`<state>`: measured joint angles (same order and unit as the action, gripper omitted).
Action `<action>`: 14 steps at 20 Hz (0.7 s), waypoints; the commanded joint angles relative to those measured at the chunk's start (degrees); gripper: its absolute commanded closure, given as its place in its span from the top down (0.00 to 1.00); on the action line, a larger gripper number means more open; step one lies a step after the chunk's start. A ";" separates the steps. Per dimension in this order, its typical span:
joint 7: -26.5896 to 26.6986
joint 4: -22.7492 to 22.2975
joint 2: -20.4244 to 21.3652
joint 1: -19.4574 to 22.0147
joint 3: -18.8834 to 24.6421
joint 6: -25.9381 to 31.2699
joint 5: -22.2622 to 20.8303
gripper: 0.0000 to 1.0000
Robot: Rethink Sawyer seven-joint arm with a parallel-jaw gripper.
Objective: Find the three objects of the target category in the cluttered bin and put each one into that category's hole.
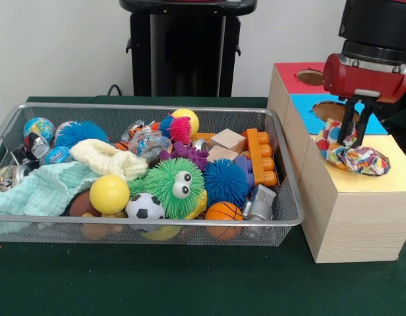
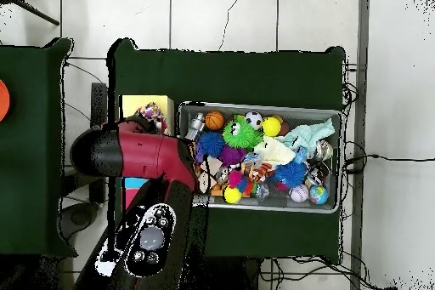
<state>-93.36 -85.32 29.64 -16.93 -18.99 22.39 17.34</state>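
Observation:
The silver wire mesh bin (image 1: 150, 221) holds several toys and cloths; it also shows in the overhead view (image 2: 259, 105). My gripper (image 1: 353, 139) is over the yellow panel (image 1: 394, 176) of the nearest wooden box, shut on a white cloth printed with red, blue and yellow patches (image 1: 354, 158). The cloth lies bunched on the panel and covers the hole. In the overhead view the cloth (image 2: 151, 115) lies on the yellow panel (image 2: 136, 105), and my arm hides the gripper. A pink spiky ball (image 1: 145, 141) lies in the bin's middle back.
The blue-panelled box (image 1: 305, 115) and the red-panelled box (image 1: 290, 76) stand behind the yellow one. In the bin lie a mint cloth (image 1: 41, 191), a cream fuzzy cloth (image 1: 107, 158), a green spiky ball with eyes (image 1: 173, 184), a yellow ball (image 1: 109, 194) and orange blocks (image 1: 262, 157).

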 commanded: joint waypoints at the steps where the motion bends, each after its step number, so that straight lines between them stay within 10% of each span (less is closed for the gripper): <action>1: -19.96 -2.22 -2.04 -0.40 4.42 -1.82 6.09 0.00; 14: -20.19 -0.91 -6.47 -0.58 5.19 -6.95 9.89 0.00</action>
<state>-97.79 -85.31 28.26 -18.35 -18.98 20.88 24.66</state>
